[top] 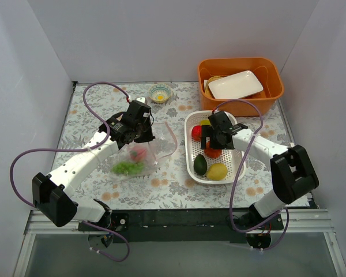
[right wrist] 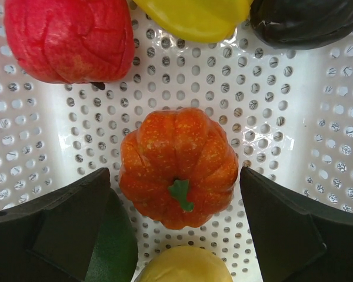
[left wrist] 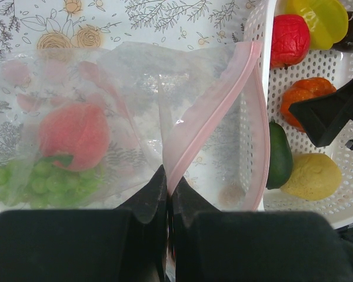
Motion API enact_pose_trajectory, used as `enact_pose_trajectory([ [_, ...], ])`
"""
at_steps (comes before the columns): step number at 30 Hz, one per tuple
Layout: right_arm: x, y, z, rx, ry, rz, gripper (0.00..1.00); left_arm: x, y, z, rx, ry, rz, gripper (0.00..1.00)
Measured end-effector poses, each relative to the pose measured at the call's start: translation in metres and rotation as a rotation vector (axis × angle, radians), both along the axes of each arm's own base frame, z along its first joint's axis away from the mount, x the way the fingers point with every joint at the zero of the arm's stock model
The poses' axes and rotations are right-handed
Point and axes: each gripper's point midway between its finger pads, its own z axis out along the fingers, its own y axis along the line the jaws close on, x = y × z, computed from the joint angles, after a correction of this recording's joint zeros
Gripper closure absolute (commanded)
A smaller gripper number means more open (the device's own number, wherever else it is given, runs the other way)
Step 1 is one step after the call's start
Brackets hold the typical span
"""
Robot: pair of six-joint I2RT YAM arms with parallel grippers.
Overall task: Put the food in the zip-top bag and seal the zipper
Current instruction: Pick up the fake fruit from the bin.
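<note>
My left gripper (left wrist: 167,189) is pressed together on the mouth edge of the clear crinkly zip-top bag (left wrist: 129,82), just beside its thin pink-red zipper strip (left wrist: 223,100). The bag lies left of the worktop's (top: 161,190) middle, with a pink toy fruit (left wrist: 73,135) and a bunch of green grapes (left wrist: 35,182) inside. My right gripper (right wrist: 176,194) hangs spread wide in the white perforated basket (right wrist: 294,135) nearer the right edge, one finger on each side of the orange pumpkin-shaped toy fruit (right wrist: 176,158), a gap showing on both sides

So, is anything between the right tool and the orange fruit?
Nothing visible. The open right tool straddles the orange fruit in the white basket. The avocado sits close on one side, not between them.
</note>
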Motion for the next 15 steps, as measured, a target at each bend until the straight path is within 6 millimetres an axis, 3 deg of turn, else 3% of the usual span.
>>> enact_pose_trajectory([
  [7, -0.0001, -0.0007, -0.0103, 0.004, 0.034, -0.010, 0.02, -0.0005, 0.0004, -0.0004, 0.002, 0.002, 0.000, 1.00],
  [15, 0.0066, 0.0032, -0.0069, 0.021, 0.032, -0.024, 0.11, -0.0008, 0.0012, -0.0009, 0.005, 0.004, 0.002, 1.00],
])
